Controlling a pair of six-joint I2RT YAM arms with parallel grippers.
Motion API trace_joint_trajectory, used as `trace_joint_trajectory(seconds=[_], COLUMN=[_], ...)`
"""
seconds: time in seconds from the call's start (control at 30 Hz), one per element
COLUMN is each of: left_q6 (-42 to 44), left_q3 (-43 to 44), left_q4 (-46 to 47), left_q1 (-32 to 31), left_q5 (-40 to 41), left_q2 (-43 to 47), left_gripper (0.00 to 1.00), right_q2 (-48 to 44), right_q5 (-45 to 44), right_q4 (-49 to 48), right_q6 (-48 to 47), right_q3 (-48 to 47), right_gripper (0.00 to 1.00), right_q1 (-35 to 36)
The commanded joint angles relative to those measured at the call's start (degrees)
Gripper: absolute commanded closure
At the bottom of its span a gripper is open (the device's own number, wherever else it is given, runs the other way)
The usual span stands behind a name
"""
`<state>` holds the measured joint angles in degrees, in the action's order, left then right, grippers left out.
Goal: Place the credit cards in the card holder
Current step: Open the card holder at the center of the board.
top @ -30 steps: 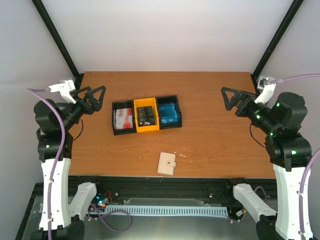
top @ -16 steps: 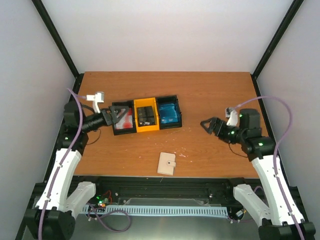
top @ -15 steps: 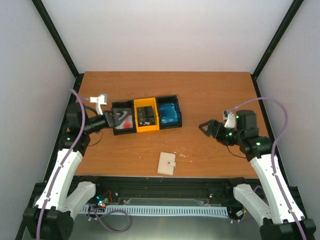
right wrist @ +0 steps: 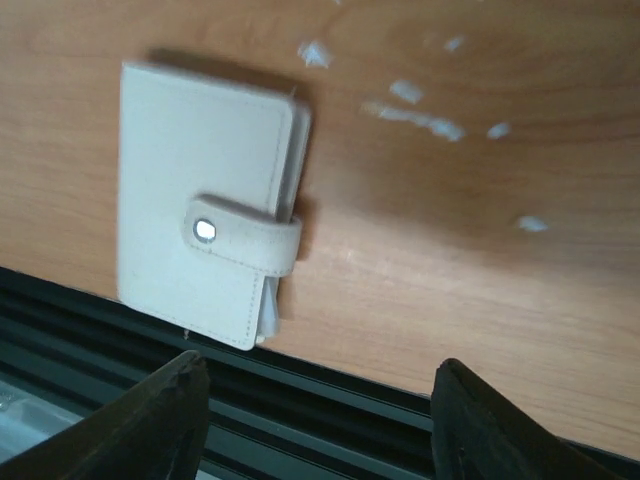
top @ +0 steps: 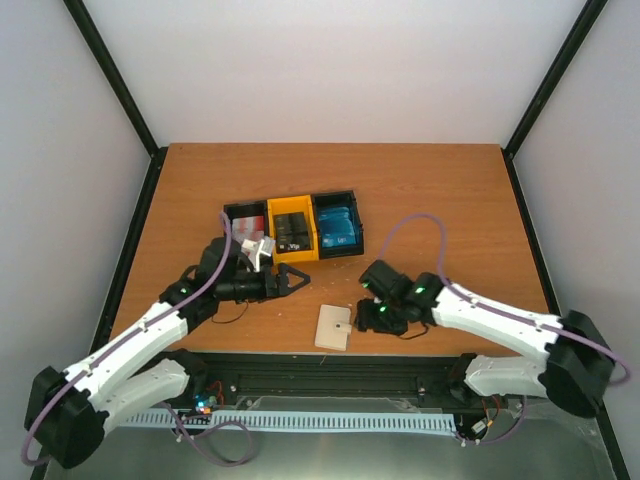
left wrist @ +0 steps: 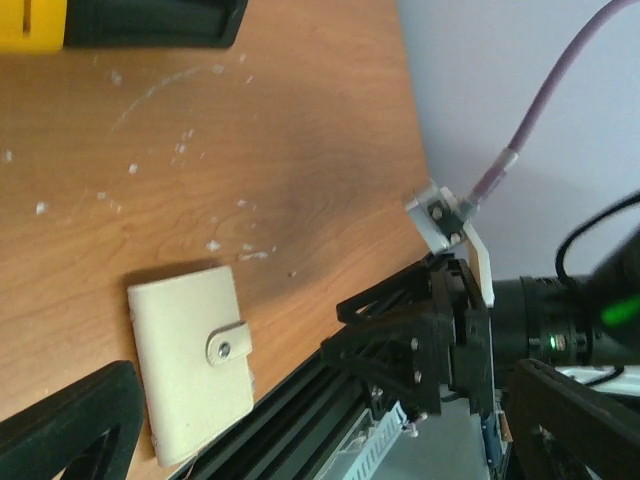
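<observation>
The card holder (top: 333, 327) is a beige wallet, snapped shut, lying flat near the table's front edge. It shows in the left wrist view (left wrist: 190, 355) and the right wrist view (right wrist: 205, 255). Black credit cards (top: 292, 228) and blue credit cards (top: 337, 228) sit in the tray; the red-and-white ones are partly hidden by my left wrist. My left gripper (top: 292, 279) (left wrist: 320, 430) is open and empty, just left of and behind the wallet. My right gripper (top: 368, 316) (right wrist: 320, 420) is open and empty, just right of the wallet.
The black-and-yellow three-compartment tray (top: 292, 258) stands behind the wallet at mid table; its corner shows in the left wrist view (left wrist: 150, 20). The table's front edge and a black rail (right wrist: 400, 430) run right beside the wallet. My right gripper points down toward the table.
Both arms have swung in from the table's sides and come down to the wallet, the left past the tray's front, the right from mid right. The wallet and tray have not moved.
</observation>
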<state>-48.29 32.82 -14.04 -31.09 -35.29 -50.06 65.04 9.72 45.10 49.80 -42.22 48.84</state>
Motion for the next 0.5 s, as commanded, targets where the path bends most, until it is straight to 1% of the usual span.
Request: trace_joint_trajectory(seconds=[0.0,0.07,0.17,0.23,0.37,0.47], left_q6=[-6.4,-7.9,-9.5,-10.0,-10.5,-11.5], left_q3=[-1.3,-2.0,-3.4,-3.8,-5.0,-6.1], left_q4=[1.2,1.9,4.1,4.4,4.4,6.5], left_q1=[-6.0,-9.2,-12.6,-13.8,-14.1,-14.3], left_q5=[7.7,10.2,11.4,11.7,11.3,11.3], left_q2=[-4.3,-5.8,-7.8,-8.8,-10.3,-10.9], left_gripper=[0.0,0.0,0.0,0.0,0.0,0.01], right_q2=[7.5,10.0,13.2,14.5,17.3,19.0], right_q5=[-5.4,-4.8,-4.0,-4.3,-3.9,-4.5], right_q4=[-5.6,-8.9,-12.7,-14.3,-17.0,-18.0], right_q6=[6.5,7.1,7.0,6.6,6.1,7.0], right_q3=[-1.1,-0.7,-0.5,-0.6,-0.3,0.2], right_gripper=[0.44,0.5,0.6,0.62,0.64,0.69], right_q1=[8.8,11.6,12.9,13.1,13.1,13.1])
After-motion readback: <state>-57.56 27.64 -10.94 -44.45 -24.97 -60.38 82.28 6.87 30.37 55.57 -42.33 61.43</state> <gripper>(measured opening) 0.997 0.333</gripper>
